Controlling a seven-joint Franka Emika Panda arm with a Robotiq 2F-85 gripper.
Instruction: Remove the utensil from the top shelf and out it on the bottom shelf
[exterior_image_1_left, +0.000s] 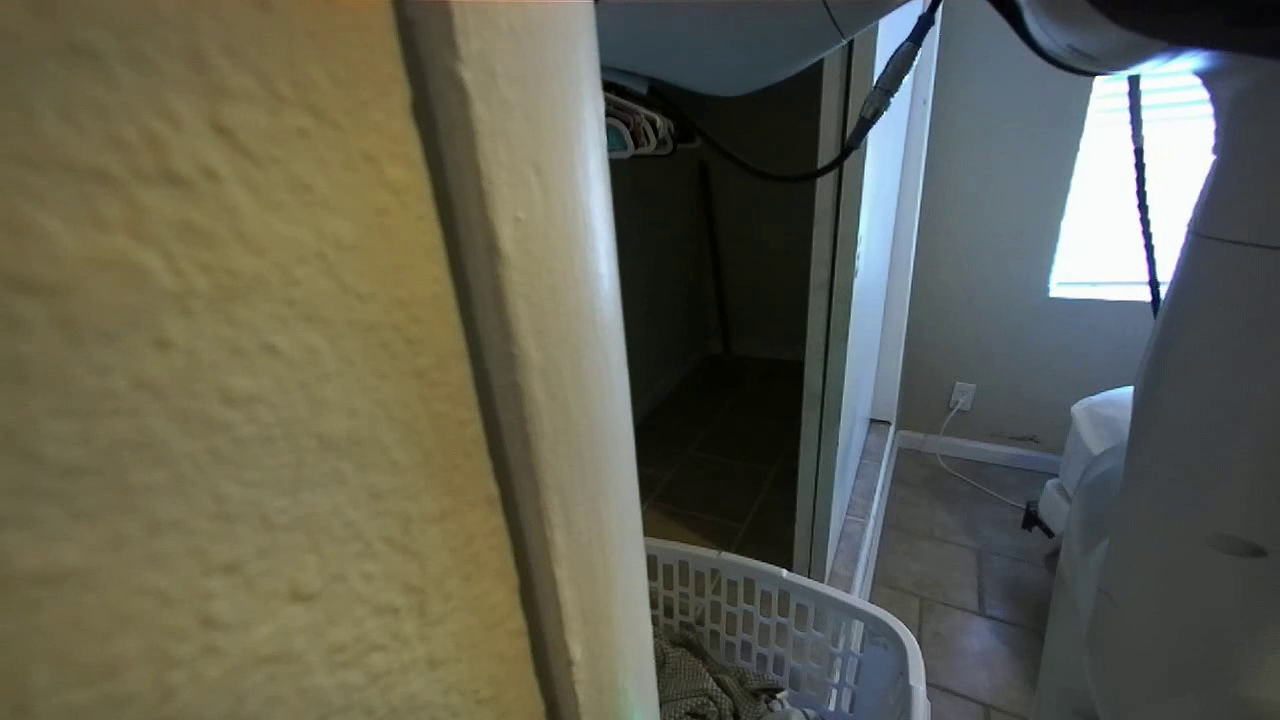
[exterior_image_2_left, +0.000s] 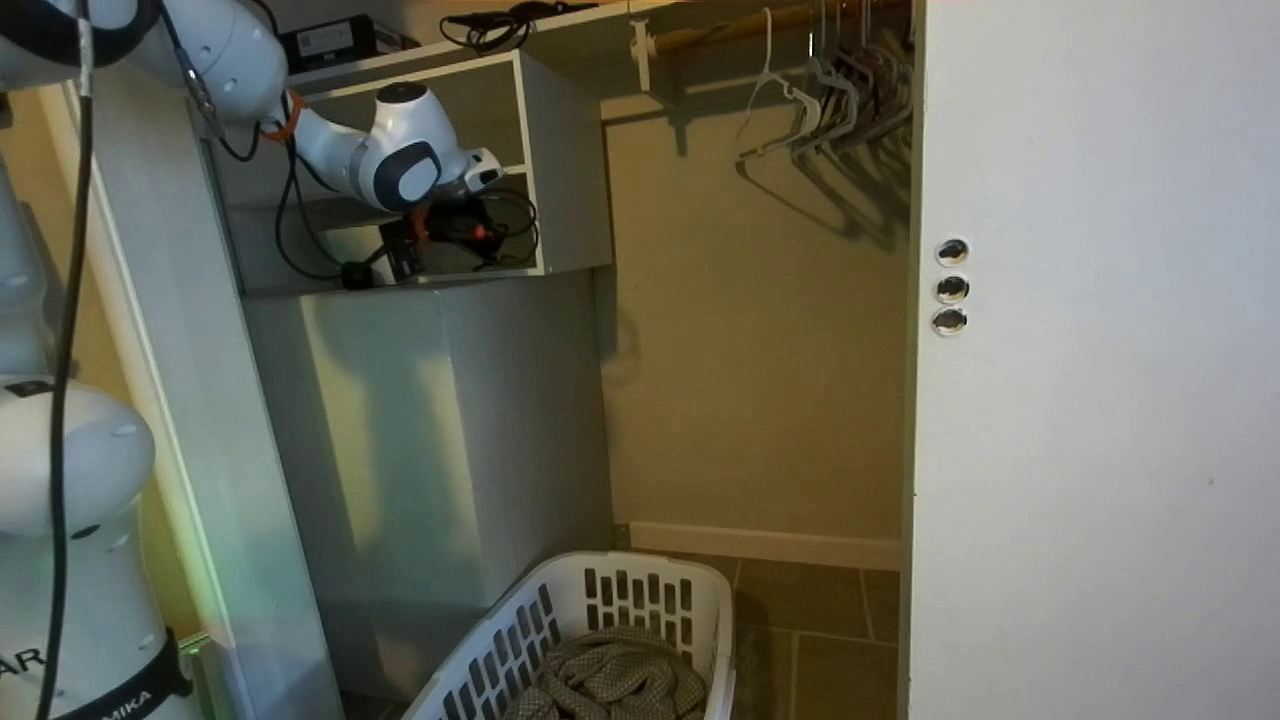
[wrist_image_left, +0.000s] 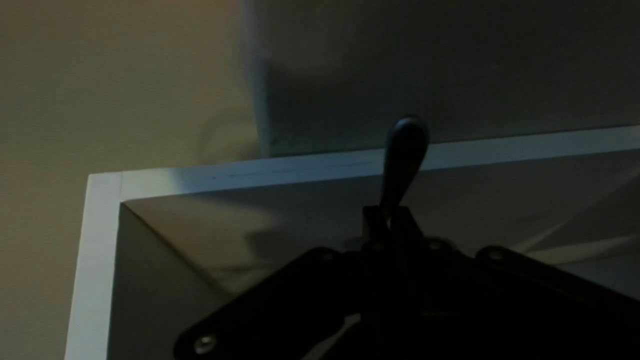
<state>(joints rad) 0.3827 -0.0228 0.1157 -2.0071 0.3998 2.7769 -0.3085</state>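
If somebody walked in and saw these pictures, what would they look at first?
Probably the big white robot arm, reaching toward the shelves at the upper left of an exterior view. Next, near the middle of the wrist view, the dark gripper shut on a utensil. At the bottom of both exterior views, a white basket with rumpled cloth inside would catch the eye too.

Rounded white arm (exterior_image_2_left: 228, 65), black cables (exterior_image_2_left: 70, 280), orange wrap (exterior_image_2_left: 290, 120); black hand (wrist_image_left: 387, 215) with 1 bright screw (wrist_image_left: 205, 344).
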